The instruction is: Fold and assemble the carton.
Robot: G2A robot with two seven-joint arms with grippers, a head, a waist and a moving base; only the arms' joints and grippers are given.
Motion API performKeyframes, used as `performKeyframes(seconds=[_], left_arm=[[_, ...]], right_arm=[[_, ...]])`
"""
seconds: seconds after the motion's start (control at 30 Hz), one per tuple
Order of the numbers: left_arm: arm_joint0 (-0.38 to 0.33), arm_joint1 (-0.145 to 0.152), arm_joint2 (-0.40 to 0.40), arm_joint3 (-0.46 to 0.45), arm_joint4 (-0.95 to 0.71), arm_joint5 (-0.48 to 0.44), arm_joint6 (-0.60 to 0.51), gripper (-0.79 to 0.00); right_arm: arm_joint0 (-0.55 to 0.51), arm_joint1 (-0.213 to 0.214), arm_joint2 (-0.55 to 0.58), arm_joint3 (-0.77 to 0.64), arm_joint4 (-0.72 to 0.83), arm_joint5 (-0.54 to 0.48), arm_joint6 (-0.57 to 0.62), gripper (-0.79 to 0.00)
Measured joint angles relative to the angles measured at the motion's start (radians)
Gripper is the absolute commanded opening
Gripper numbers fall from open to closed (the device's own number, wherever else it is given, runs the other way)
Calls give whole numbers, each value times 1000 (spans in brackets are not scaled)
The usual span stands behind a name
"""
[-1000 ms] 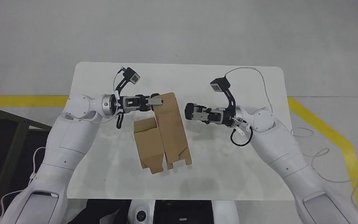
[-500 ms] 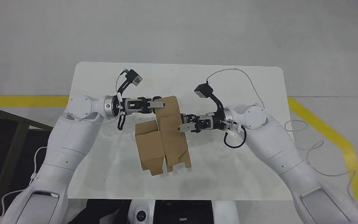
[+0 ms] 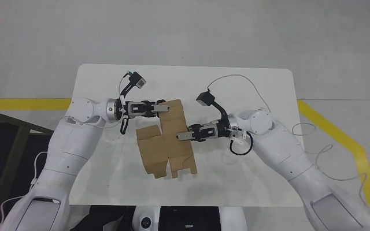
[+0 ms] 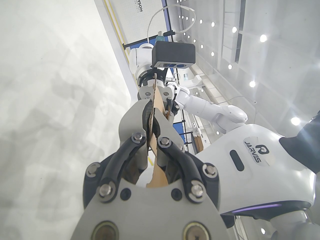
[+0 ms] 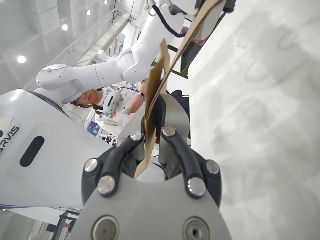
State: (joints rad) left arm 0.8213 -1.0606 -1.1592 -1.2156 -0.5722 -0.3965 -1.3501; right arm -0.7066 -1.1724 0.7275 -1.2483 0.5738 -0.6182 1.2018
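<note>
My left tool [image 3: 163,107] grasps the far edge of the flat brown carton [image 3: 165,147]. My right tool [image 3: 180,137] pinches its right side (both clenched on cardboard), mid-table [image 3: 254,173].

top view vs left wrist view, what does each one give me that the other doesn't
Top view: the carton's whole flat outline over the table, and the right gripper gripping it from the right. Left wrist view: the left gripper up close, its fingers pinching the cardboard, seen edge-on. Shared: the carton, the left gripper on it, and the right arm beyond.
</note>
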Motion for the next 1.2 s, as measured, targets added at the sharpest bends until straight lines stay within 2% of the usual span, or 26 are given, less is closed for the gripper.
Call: performKeyframes(seconds=[0.03, 0.27, 0.47, 0.67, 0.9, 1.2], left_arm=[[0, 0, -2, 0, -3, 2, 0, 0], [-9, 2, -30, -3, -46, 43, 45, 0], [-2, 11, -70, -12, 7, 38, 120, 0], [50, 28, -115, -61, 64, 27, 128, 0], [145, 48, -171, -165, 103, 38, 122, 0], [245, 62, -194, -271, 143, 37, 127, 0]], right_arm=[[0, 1, -2, 0, 1, 0, 0, -785], [4, 5, -10, 11, 9, -6, -6, -785], [16, 11, 4, 57, -4, -13, -13, -785], [39, 10, 26, 129, -30, -27, -27, -785], [65, 2, 46, 202, -58, -39, -54, -785], [98, -15, 55, 265, -60, -67, -73, -785]])
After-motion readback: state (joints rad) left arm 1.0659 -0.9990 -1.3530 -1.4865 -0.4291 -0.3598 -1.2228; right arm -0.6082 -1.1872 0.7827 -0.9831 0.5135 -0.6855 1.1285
